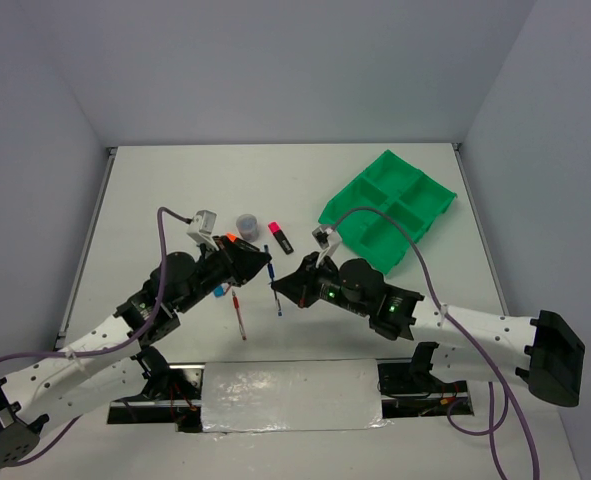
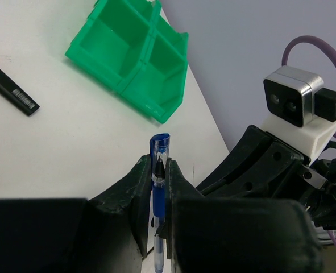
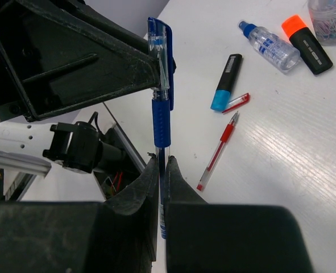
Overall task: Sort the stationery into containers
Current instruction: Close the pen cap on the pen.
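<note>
The red pen [image 1: 240, 318] lies flat on the white bench [image 1: 175, 190], nearest the arm bases. Just beside it, both arms hold the blue pen [image 3: 161, 114]. The left gripper is pinched on its cap end and the right gripper is pinched on the barrel below the cap. Beyond lie a blue-ended highlighter [image 3: 227, 79], a clear-blue tube [image 3: 270, 42] and an orange-ended highlighter [image 3: 307, 45]. Farther on are a clear round tub [image 1: 247, 224] and a pink-ended highlighter [image 1: 280, 238]. Farthest, to the right and well apart from the pens, sits the green tray [image 2: 170, 85].
</note>
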`<state>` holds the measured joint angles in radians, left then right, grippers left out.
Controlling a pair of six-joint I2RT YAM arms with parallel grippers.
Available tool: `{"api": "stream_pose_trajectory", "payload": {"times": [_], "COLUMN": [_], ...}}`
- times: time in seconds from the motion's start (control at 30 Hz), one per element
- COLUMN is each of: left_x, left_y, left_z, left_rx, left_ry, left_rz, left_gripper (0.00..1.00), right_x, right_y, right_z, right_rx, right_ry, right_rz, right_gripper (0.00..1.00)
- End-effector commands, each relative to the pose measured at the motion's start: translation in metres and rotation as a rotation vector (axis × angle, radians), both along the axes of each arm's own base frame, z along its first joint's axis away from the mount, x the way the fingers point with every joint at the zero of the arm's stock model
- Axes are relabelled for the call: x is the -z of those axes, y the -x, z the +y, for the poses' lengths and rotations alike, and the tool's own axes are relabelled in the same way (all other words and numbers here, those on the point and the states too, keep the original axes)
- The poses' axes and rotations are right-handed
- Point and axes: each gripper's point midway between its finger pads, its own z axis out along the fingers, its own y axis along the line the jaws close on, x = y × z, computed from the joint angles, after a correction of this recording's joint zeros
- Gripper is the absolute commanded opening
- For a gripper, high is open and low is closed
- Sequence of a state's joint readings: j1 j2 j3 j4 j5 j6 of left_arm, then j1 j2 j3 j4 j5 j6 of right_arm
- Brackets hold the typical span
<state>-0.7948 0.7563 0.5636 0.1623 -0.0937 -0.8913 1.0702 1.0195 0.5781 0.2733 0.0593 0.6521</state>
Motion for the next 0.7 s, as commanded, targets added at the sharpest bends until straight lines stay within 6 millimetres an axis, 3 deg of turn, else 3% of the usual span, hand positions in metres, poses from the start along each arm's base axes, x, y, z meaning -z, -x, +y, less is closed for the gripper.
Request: {"api": "stream_pose_trajectory", "payload": {"times": [0.0, 0.2, 0.43, 0.5, 0.67], "left_x": [-0.014, -0.008, -0.001, 0.003, 0.011], "left_y": [0.01, 0.017, 0.025, 0.028, 0.035], "left_z": [-0.01, -0.022, -0.025, -0.026, -0.029], "left_rx": [0.078, 0.13, 0.173, 0.197, 0.235], "left_ry": [0.036, 0.024, -0.011, -0.037, -0.036], "left_rz": [-0.065, -0.078, -0.06, -0.058, -0.048], "left_gripper": [0.0, 0.0, 0.0, 0.0, 0.0], "right_x": [-0.046, -0.085, -0.127, -0.14, -0.153], "right_y": [-0.013, -0.02, -0.041, -0.037, -0.043], "right_z": [-0.002, -0.004, -0.024, -0.024, -0.02], "right_rx": [0.044, 0.025, 0.022, -0.025, -0.066], "right_ry": [-0.088, -0.198, -0.235, -0.245, -0.259], "right_rz": [-0.071, -0.167, -0.346, -0.397, -0.43], "right_gripper": [0.0, 0.0, 0.0, 0.0, 0.0]}}
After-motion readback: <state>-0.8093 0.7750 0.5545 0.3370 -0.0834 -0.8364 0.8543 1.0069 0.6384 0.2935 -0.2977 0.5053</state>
